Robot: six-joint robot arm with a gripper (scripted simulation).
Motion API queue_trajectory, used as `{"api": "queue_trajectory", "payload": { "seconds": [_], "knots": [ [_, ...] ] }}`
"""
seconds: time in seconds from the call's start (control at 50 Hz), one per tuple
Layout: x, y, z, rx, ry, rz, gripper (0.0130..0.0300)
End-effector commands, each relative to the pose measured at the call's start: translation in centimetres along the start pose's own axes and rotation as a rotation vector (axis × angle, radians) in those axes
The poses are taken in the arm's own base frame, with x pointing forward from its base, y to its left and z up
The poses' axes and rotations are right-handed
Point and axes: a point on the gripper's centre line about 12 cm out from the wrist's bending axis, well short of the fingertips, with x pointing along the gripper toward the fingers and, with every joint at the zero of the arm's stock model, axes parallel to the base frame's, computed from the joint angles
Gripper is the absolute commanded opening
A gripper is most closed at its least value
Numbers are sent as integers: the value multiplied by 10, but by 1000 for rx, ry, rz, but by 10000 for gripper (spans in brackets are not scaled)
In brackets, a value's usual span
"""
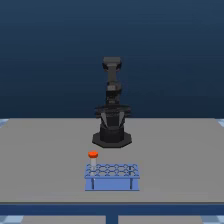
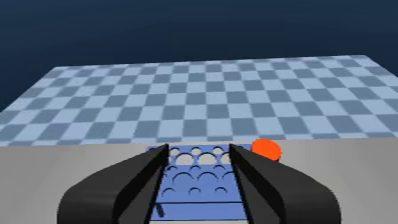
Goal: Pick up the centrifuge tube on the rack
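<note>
The blue rack [image 1: 112,178] sits on the grey table in front of the arm's base. The centrifuge tube [image 1: 93,157] stands upright in a hole at the rack's back corner, on the exterior view's left, its orange-red cap on top. In the wrist view the rack [image 2: 202,212] shows through the gap between my two dark fingers, and the tube's cap [image 2: 266,150] peeks out just beside one finger [image 2: 244,170]. My gripper [image 2: 197,148] is open and holds nothing. It is well clear of the rack and the tube.
The black arm base [image 1: 112,137] stands on the grey table [image 1: 45,155] behind the rack. The table's front edge [image 1: 112,202] runs just in front of the rack. A blue checkered floor [image 2: 204,95] lies beyond the table.
</note>
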Motion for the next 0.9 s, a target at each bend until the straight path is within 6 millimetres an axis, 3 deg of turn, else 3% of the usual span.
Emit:
{"api": "queue_trajectory", "payload": {
  "seconds": [0.02, 0.9],
  "knots": [
    [1, -2, 0, 7, 2, -2, 300],
    [27, -24, 0, -7, 83, -11, 300]
  ]
}}
